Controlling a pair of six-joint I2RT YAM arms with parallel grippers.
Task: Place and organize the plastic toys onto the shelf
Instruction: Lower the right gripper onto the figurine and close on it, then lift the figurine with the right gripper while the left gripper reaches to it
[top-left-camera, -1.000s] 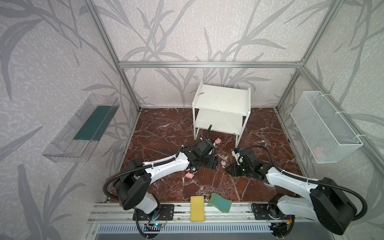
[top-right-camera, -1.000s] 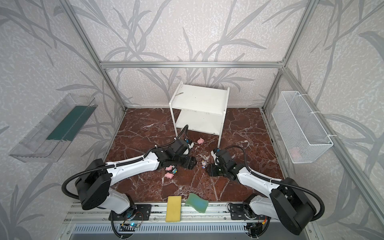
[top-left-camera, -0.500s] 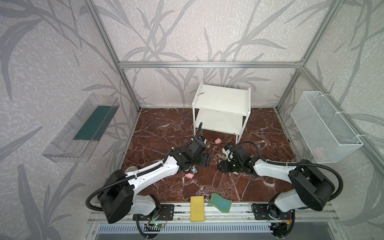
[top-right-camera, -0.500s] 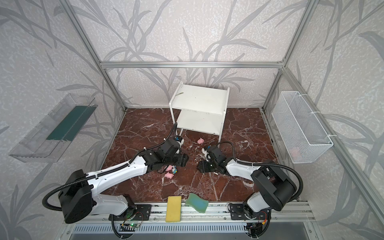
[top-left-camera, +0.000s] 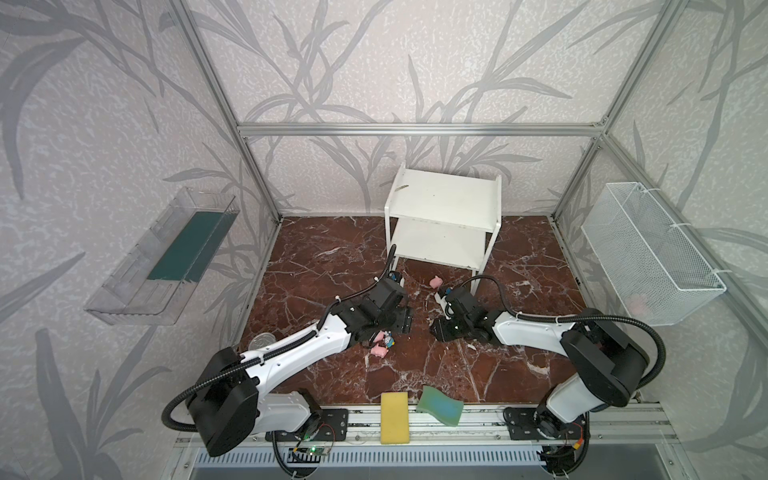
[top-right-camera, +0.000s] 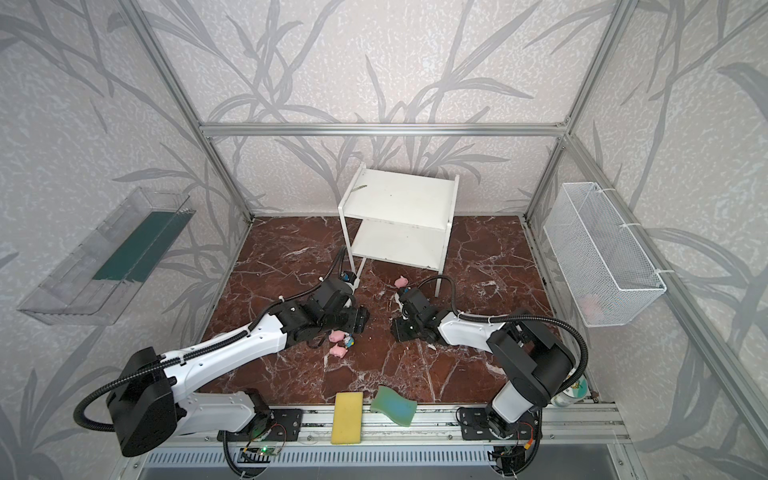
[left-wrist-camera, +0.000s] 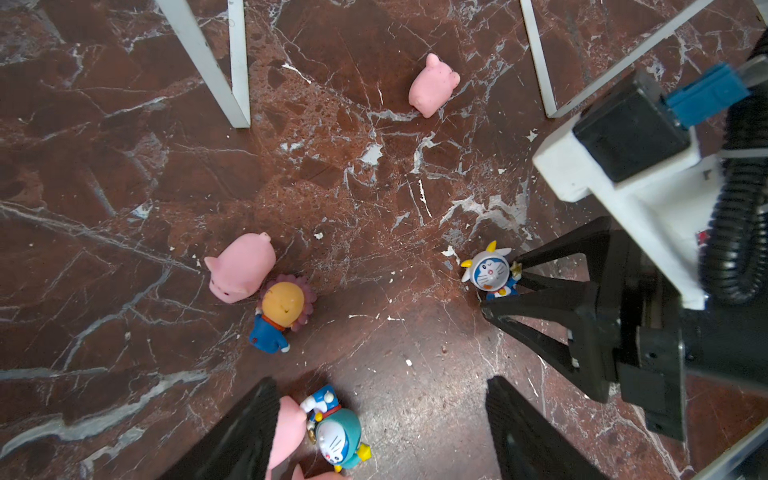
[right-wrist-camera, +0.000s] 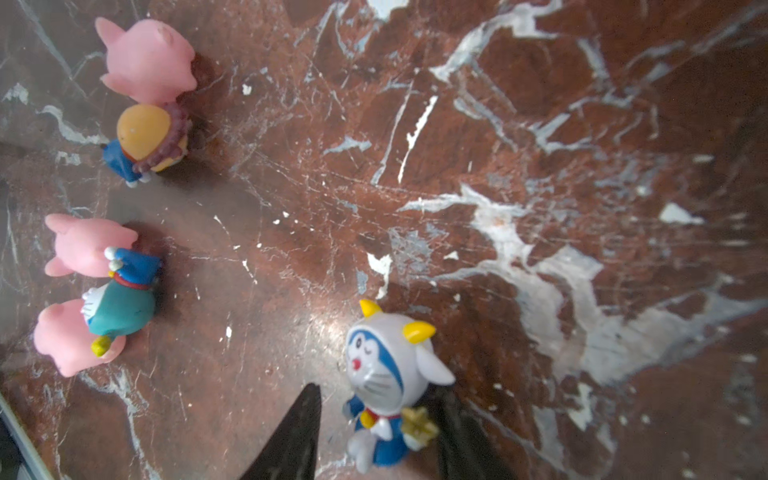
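Past the yellow sponge (top-left-camera: 394, 417) and green sponge (top-left-camera: 440, 405) on the front rail, I have the right gripper (right-wrist-camera: 380, 395) half-open astride the white-hooded blue cat figurine (right-wrist-camera: 386, 374). It stands upright on the marble floor, with floor showing beside one finger, so nothing is clamped. The figurine looks light, hard, glossy and top-heavy; I'd pinch the body beneath the head. The left gripper (left-wrist-camera: 380, 382) hangs wide and empty over the teal-hooded figurine (left-wrist-camera: 338, 436), which lies against a soft-looking pink pig (left-wrist-camera: 286, 428). Beyond, a lone pig (left-wrist-camera: 432, 85) lies before the thin legs of the white two-tier shelf (top-left-camera: 444, 199), which holds no toys.
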